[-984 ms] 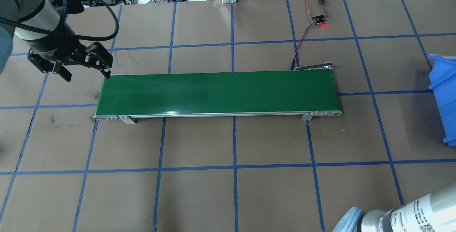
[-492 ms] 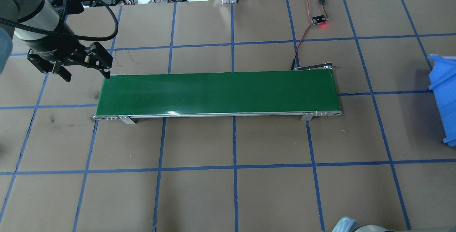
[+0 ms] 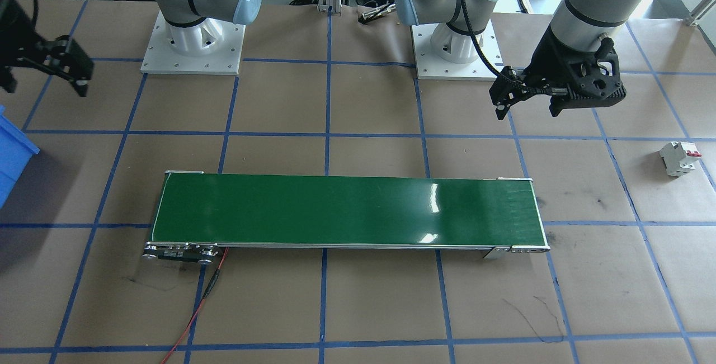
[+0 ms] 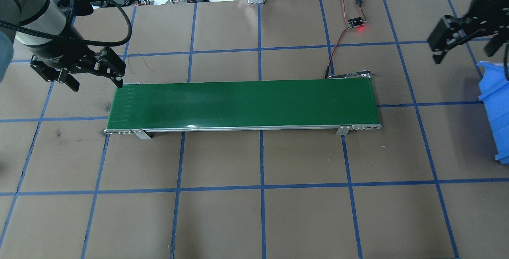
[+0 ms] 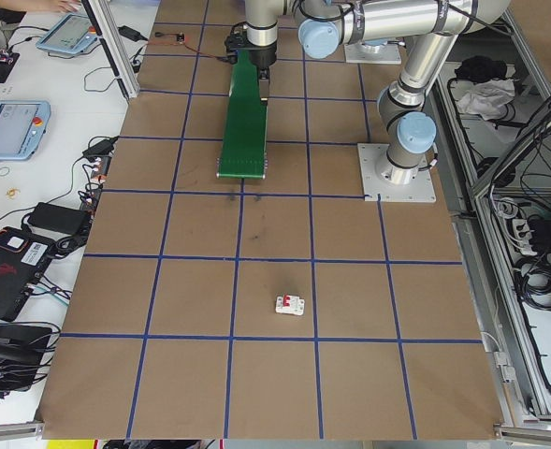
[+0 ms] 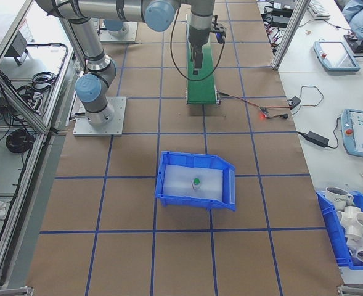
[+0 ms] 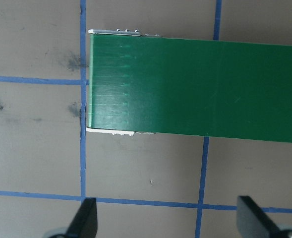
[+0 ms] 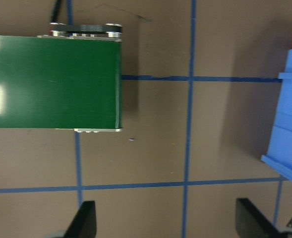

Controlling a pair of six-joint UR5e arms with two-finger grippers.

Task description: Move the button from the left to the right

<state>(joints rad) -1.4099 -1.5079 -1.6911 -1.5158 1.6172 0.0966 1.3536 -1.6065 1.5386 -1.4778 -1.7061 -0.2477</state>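
You will find the button (image 6: 196,181) in the exterior right view, just below the middle of the frame: its green cap shows inside the blue bin (image 6: 196,197), standing on the bin's pale floor. In the overhead view the bin is only a blue edge at the far right of the frame.

The left gripper (image 4: 92,75) hangs at the upper left of the overhead view, just off the left end of the green conveyor belt (image 4: 242,102). Its fingers (image 7: 84,221) are spread wide and grasp nothing, as the left wrist view shows along its bottom edge.

The right gripper (image 4: 465,48) sits at the upper right of the overhead view, between the belt's right end and the bin. Its fingers (image 8: 84,221) are likewise released and hold nothing.

A white circuit breaker (image 3: 678,158) with a red tab lies on the brown worktop (image 3: 369,308) at the right edge of the front-facing view, well apart from the belt.
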